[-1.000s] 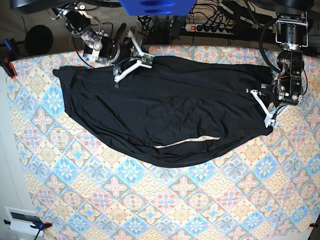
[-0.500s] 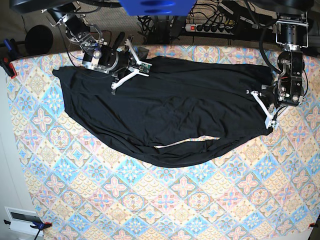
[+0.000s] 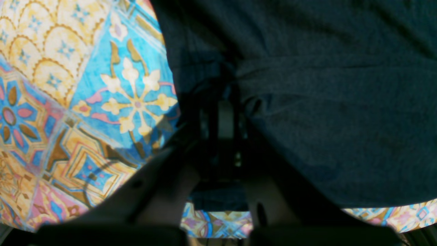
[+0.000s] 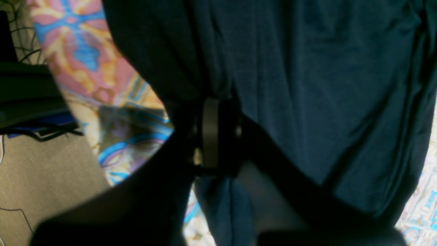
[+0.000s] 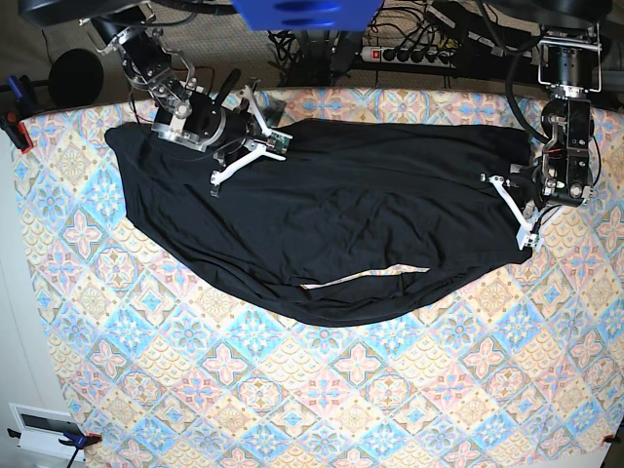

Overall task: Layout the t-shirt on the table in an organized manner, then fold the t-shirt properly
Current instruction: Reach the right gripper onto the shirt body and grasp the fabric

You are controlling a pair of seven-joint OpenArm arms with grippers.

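- Since the earlier base frames, the right gripper [image 5: 255,136] has been moving away from the table's [image 5: 322,390] far edge and a little leftward, and its fingers, spread wide before, are now pinching the t-shirt [image 5: 322,224] at its upper hem.
- On the left side of the base view, the right wrist view is showing dark cloth bunching between the closed jaws (a real grip, I judge, not a brush against the fabric).
- Across the middle, the t-shirt is lying as a wide black swath from near the far-left corner toward the right edge, its lower edge sagging in a curve with a pale sliver showing.
- At the right edge, the left gripper [image 5: 519,210] is clamping the shirt's edge, fingers closed on cloth.
- To do this spreading step well, both arms should be pulling apart evenly and low, keeping tension gentle so neither pinch slips and the sagging lower edge flattens.
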